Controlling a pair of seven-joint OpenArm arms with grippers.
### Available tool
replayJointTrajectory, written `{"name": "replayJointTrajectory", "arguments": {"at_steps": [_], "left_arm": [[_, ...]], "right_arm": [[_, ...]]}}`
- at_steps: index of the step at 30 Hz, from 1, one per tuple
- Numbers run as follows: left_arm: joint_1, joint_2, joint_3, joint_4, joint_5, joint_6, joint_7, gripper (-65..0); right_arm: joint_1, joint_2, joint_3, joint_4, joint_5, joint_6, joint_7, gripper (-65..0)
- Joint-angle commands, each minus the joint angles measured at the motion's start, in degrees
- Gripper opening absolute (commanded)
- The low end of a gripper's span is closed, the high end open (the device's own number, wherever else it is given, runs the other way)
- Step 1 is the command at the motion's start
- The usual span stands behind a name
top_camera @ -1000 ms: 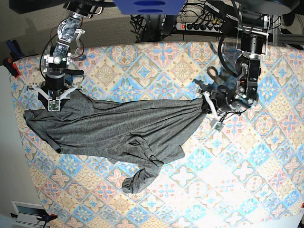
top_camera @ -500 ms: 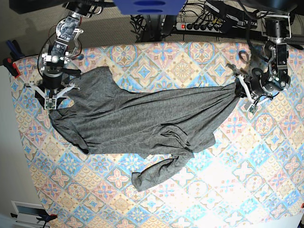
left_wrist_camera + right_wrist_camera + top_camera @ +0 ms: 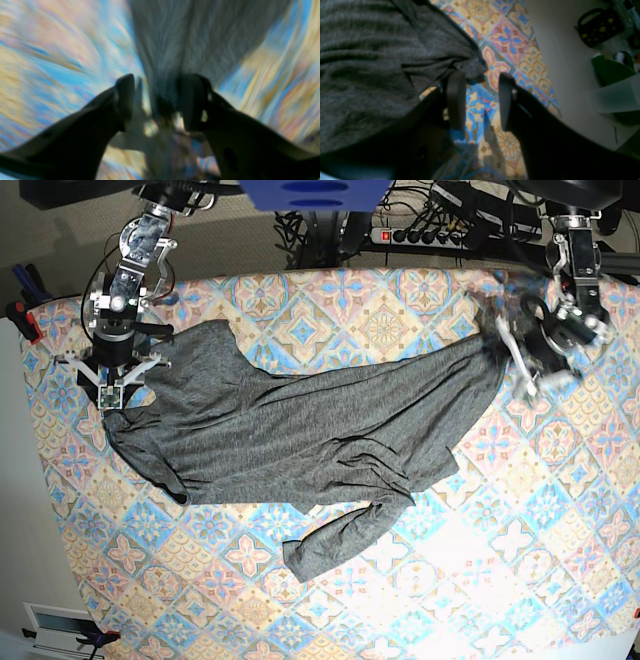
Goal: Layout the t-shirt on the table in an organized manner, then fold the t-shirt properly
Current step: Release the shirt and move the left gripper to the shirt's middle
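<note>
Two arms stand at opposite ends of the t-shirt (image 3: 300, 440), which lies stretched in a long diagonal band across the tabletop (image 3: 420, 580), so the cloth appears to have been drawn out between them to flatten it before any folding. The right gripper (image 3: 477, 100) sits at the far corner of the fabric with its fingers (image 3: 456, 97) parted; the shirt's edge lies well below the fingers rather than being pinched, and tile pattern shows through the gap. The left gripper (image 3: 156, 100) is heavily blurred, its fingers (image 3: 125, 97) standing apart with grey cloth hanging between them; whether they grip it I cannot tell, though it looks more like a release. The shirt is not laid out square: one sleeve trails loose toward the near edge and wrinkles run along the body, so smoothing likely remains before folding.
</note>
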Motion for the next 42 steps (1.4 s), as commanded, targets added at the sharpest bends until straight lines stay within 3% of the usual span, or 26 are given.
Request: {"name": "replayJointTrajectory", "arguments": {"at_steps": [1,5,11,21,31,38,40,42], "left_arm": [[-0.4,0.1,-1.7,2.8,0.1,0.4,-0.8,-31.9],[-1.0,0.9,0.7,5.7,0.2,0.4,-0.7,-30.8],[-9.2,1.4,4.0,2.3,0.4,0.4,-1.1,-30.7],[-34.6,0.9,27.0,-24.2,0.4,0.4,-1.5,-30.6],[-44.2,2.3,40.1,-46.2,1.0,0.7,-13.9,-30.6],[-45.7,6.3,44.1,-58.4,8.5,0.4,-21.5,-31.2],[-45.5,8.0,43.8,-59.3,10.5,0.4,-22.2,-34.6],[-45.4,8.2,43.5,-59.7,11.9,0.6,-22.2,-42.7]], "right_arm": [[0.1,0.3,-0.1,1.3,0.2,-0.7,1.3,-44.5],[0.0,0.3,0.2,1.3,0.2,-0.7,1.3,-44.5],[-1.1,0.3,0.3,1.3,0.2,-0.7,1.3,-44.5],[-1.3,0.3,0.2,1.4,0.2,-0.7,1.3,-44.5],[-1.9,0.3,0.3,1.4,0.2,-0.7,1.3,-44.5],[-1.7,0.3,0.3,1.4,0.2,-0.7,1.3,-44.5],[-1.5,0.3,0.3,1.4,0.2,-0.7,1.3,-44.5],[-1.5,0.3,0.3,1.4,0.2,-0.7,1.3,-44.5]]}}
